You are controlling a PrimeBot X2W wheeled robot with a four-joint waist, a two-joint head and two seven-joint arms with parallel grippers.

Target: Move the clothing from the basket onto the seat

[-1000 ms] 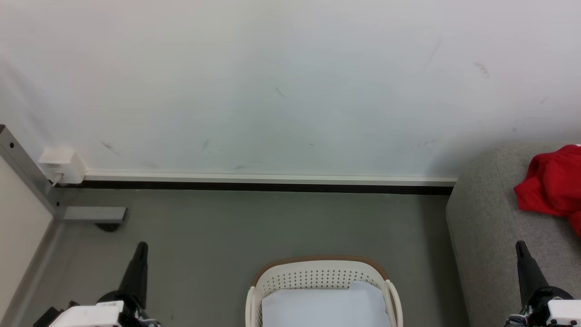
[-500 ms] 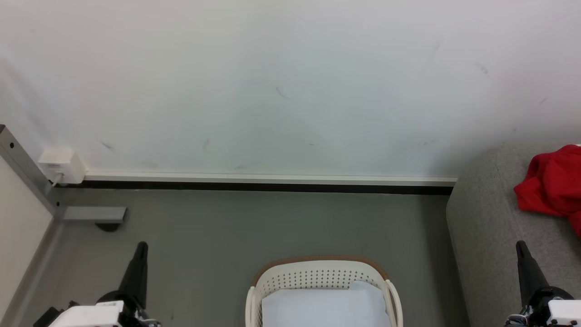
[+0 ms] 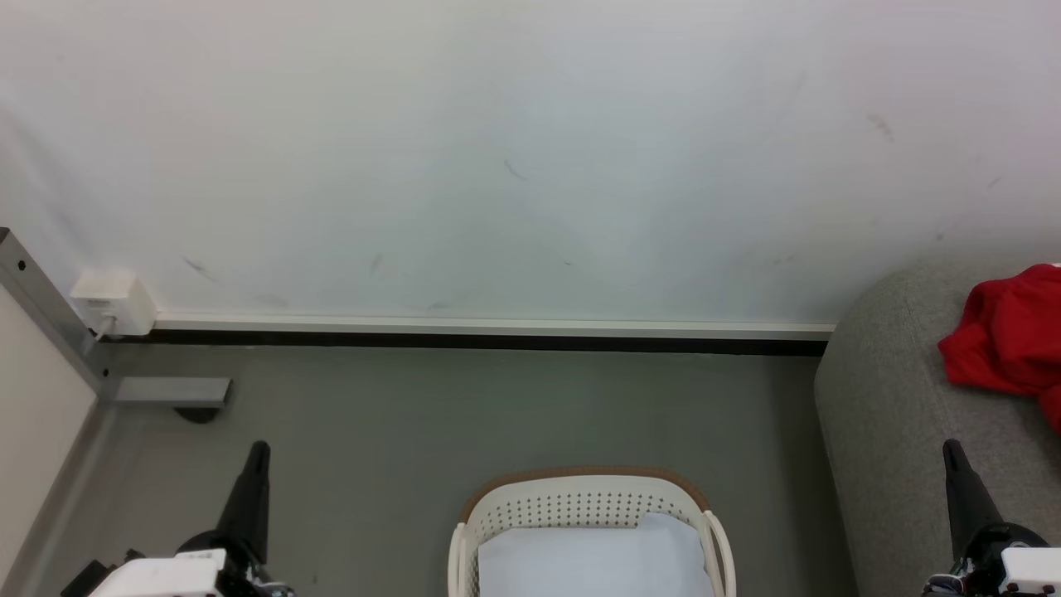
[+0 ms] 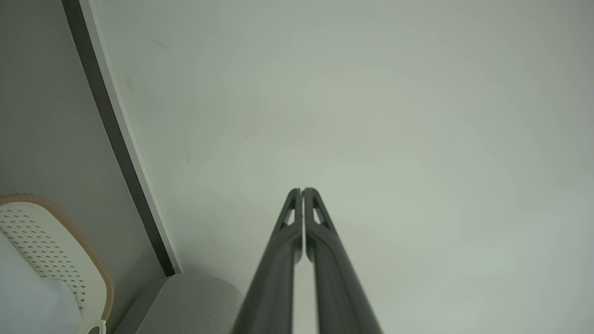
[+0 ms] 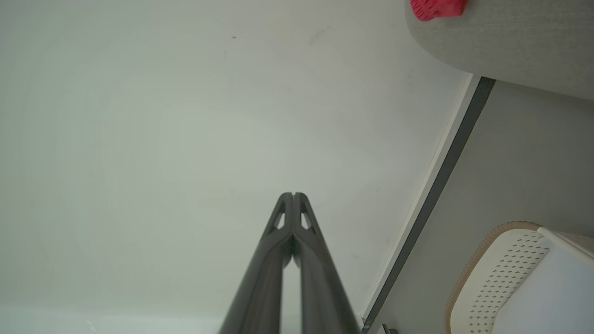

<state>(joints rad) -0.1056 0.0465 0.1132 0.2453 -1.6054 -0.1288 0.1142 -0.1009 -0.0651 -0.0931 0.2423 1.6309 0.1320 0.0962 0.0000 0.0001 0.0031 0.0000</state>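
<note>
The left gripper [image 3: 259,448], lower left, and right gripper [image 3: 950,447], lower right: fingers pressed together, holding nothing. The basket [image 3: 580,502], bottom centre, shows a white sheet [image 3: 593,560]; clothing [image 3: 1011,336] lies on the seat [image 3: 887,398], right edge. Verify basket contents first; spread fingers before any descent.

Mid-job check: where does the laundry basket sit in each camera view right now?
Head view: basket at bottom centre, cut by the frame edge.
Left wrist view: basket in the lower left corner.
Right wrist view: basket in the lower right corner.
Shared landmark: the dark skirting strip beyond it.
</note>
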